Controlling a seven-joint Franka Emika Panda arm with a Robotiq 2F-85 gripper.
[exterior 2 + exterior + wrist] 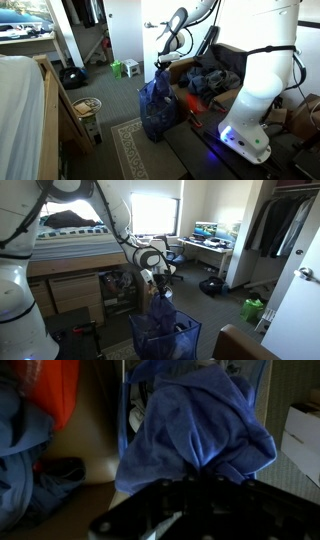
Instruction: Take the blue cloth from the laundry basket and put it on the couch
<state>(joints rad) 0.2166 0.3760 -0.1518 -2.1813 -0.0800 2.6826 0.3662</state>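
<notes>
My gripper (157, 283) is shut on the top of the blue cloth (160, 308) and holds it up so that it hangs limp down into the laundry basket (190, 338). In an exterior view the cloth (154, 100) hangs from the gripper (161, 68) above the mesh basket (156, 125). In the wrist view the cloth (195, 430) bunches into the dark jaws (195, 478) and fills the middle of the picture. The brown couch corner (240, 342) sits at the lower right, beside the basket.
A light wooden loft bed (70, 255) with drawers stands behind the arm. A desk with a monitor (208, 232) and a black bag (211, 286) are further back. A green bundle (252, 309) lies by the closet. Piled clothes (205, 85) lie next to the robot base.
</notes>
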